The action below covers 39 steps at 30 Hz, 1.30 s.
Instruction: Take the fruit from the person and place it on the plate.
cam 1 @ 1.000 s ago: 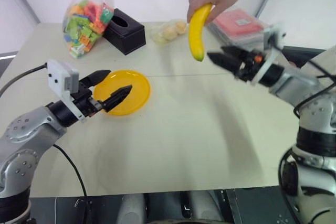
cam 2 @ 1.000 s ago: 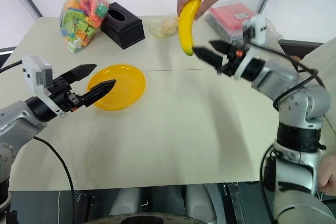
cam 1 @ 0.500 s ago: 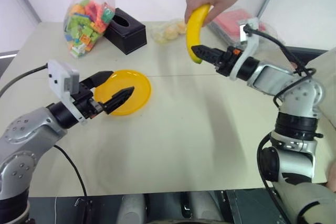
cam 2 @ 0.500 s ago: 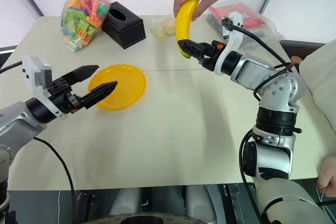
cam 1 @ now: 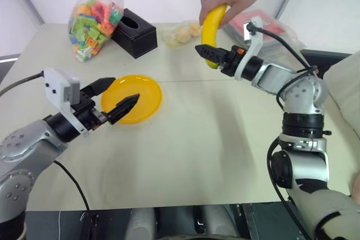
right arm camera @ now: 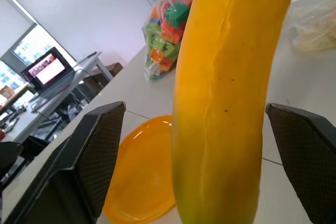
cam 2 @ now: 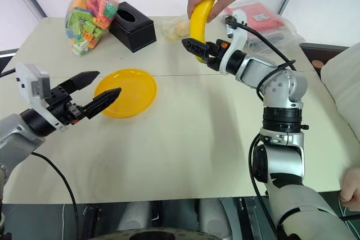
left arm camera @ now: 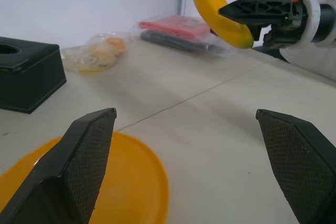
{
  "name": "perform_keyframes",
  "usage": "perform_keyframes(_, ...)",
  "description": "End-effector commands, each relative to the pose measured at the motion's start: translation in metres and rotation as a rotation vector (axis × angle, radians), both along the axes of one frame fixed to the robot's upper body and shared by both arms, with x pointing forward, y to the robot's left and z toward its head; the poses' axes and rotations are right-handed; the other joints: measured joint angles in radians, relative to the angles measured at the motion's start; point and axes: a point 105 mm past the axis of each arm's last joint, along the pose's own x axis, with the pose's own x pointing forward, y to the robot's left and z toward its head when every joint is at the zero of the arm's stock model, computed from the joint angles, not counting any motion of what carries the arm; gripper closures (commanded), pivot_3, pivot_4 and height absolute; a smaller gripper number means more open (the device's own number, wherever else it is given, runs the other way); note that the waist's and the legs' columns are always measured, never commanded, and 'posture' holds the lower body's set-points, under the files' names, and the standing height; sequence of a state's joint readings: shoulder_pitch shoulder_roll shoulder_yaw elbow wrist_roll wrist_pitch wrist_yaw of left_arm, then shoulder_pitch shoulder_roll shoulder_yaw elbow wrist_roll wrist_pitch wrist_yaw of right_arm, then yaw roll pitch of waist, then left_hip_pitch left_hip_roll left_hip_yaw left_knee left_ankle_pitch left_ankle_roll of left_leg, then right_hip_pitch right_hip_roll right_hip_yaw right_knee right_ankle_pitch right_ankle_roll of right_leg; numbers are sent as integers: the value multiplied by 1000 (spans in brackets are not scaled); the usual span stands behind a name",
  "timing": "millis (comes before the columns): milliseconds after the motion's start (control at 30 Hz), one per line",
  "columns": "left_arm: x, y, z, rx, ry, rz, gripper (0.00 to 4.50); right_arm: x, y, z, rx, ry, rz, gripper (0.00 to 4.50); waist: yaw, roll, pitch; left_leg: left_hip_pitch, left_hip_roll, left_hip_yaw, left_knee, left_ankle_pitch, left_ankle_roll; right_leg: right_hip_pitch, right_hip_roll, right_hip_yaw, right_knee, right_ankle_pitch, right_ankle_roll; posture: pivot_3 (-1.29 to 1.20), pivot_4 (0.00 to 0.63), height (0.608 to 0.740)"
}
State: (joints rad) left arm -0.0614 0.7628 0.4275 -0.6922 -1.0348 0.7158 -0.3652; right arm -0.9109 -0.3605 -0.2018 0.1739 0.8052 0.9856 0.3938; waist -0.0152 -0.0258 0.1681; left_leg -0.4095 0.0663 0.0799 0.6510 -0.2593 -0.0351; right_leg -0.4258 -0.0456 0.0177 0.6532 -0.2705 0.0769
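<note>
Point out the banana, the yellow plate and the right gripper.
banana point(cam 1: 212, 26), left eye view, mid-body.
plate point(cam 1: 147, 90), left eye view, bare right part.
right gripper point(right arm camera: 194, 145), right wrist view, midway between fingertips.

1. You have a yellow banana point(cam 1: 211, 29), greener toward its lower tip, with faint darker lines along its skin.
2. The plate point(cam 1: 145, 102) is a plain bright yellow-orange.
3. Your table point(cam 1: 197, 139) is pale beige, crossed by one thin darker seam.
4. The box point(cam 1: 132, 33) is solid black.
5. The clear bag of blocks point(cam 1: 93, 18) mixes green, orange, red, yellow and blue.
6. A second clear bag point(cam 1: 180, 33) holds pale yellowish round items.
7. The flat packet point(cam 1: 264, 23) is red under clear wrap.
8. Both grippers' fingers point(left arm camera: 86, 161) are black, their pads cross-hatched; an orange mark sits on the right gripper point(cam 1: 205, 53).
</note>
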Motion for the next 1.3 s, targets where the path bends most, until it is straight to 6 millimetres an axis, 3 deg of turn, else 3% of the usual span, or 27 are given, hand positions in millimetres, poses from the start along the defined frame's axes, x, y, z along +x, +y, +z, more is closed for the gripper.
perform_keyframes(33, -6, 0, 11, 7, -55, 2, 0, 1, 2, 15, 15, -68, -3, 1875, 0, 0, 0, 0, 0, 0, 0, 0, 0, 0, 0, 0, 0, 0, 0, 0, 150, 740)
perform_keyframes(133, -6, 0, 11, 8, -55, 4, 0, 1, 4, 17, 17, -80, 6, 3325, 0, 0, 0, 0, 0, 0, 0, 0, 0, 0, 0, 0, 0, 0, 0, 0, 150, 740)
perform_keyframes(433, -7, 5, 9, 2, -45, 18, 0, -3, 7, 19, -2, -100, 18, 3345, -1, 0, 0, 0, 0, 0, -1, 0, 0, -1, 0, 0, 0, 0, 0, 0, 150, 740)
perform_keyframes(633, -10, 8, 3, -3, -26, 47, 0, -5, 24, 0, -55, -74, 36, 3345, -3, 0, 0, 0, 0, 0, -1, 0, 0, -1, 0, 0, 0, 0, 0, 0, 150, 740)
perform_keyframes(767, -13, 16, 2, 8, -26, 98, 0, -4, 47, -20, -50, 17, 36, 3345, -5, 0, 0, 0, 1, 0, -1, 0, 0, -1, 0, 0, 0, 0, 0, 0, 150, 740)
perform_keyframes(900, -13, 33, 3, 58, -28, 182, 0, -19, 92, -40, -42, 61, 128, 3345, -5, 0, 0, 0, 1, 0, -1, 0, 0, -2, 0, 0, 0, 0, 0, 0, 150, 740)
perform_keyframes(1067, -22, 26, 5, 35, -33, 184, 0, -31, 143, -49, -21, 100, 238, 3345, -6, 0, 0, 0, 1, 0, -2, 0, 0, -2, 0, 0, 0, 0, 0, 0, 150, 740)
perform_keyframes(1300, -35, 26, 3, 15, -20, 230, 0, -27, 177, -77, -57, 160, 244, 3345, -4, -1, -1, -1, 0, 0, -2, 0, 0, -1, -1, -1, 0, 0, -1, 0, 150, 740)
